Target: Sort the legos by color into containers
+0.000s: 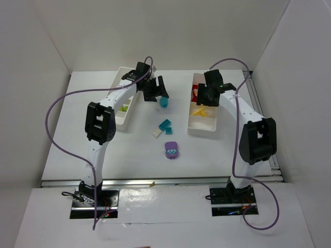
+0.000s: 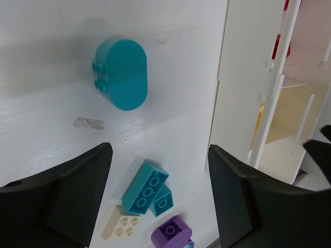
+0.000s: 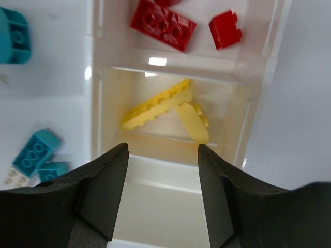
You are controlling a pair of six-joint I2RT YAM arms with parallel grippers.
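Left jaws: spread, empty, held near the rounded teal brick, likely for a pick.
Loose bricks: teal, white, purple, left unsorted on the table.
Right tray: red bricks and yellow bricks are kept apart by a divider.
Right jaws: spread, empty, held over the yellow ones.
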